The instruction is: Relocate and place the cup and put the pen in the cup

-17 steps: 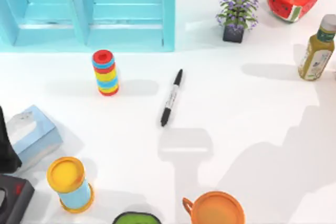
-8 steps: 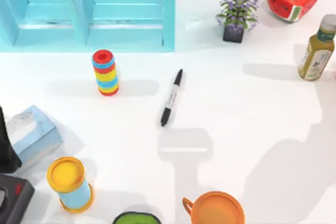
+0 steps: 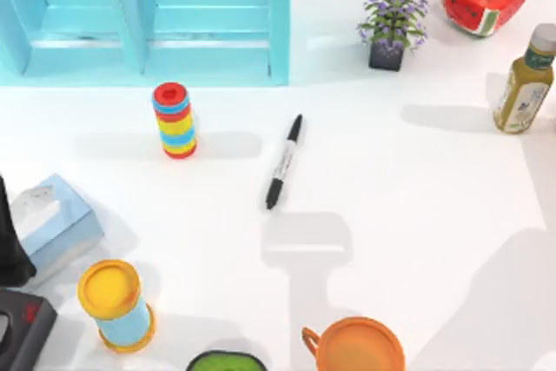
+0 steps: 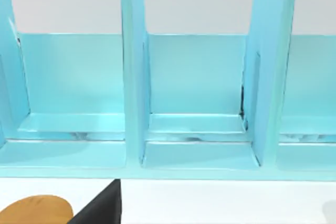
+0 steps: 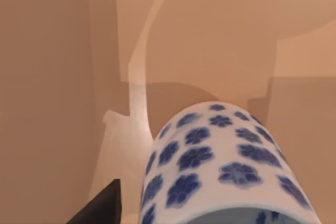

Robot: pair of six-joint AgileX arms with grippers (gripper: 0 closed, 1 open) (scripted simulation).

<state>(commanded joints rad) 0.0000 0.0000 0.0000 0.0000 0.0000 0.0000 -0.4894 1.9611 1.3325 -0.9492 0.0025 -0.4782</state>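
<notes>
White with blue flowers, the cup point(image 5: 226, 166) looms close in the right wrist view, its lower part cut off; whether the right gripper pinches it I cannot tell. On the table point(image 3: 417, 188) the pen point(image 3: 284, 162) lies flat near the middle, right of the ring stack point(image 3: 175, 119). My left arm point(image 3: 10, 249) sits at the left edge, partly out of frame, facing the blue shelf point(image 4: 194, 103).

The worktop point(image 3: 417, 215) lay bare right of the pen point(image 3: 284, 162). The ring stack point(image 3: 175, 119) stood well left of it, the blue shelf point(image 3: 148, 23) behind, the orange mug point(image 3: 358, 347) nearer the front edge.
</notes>
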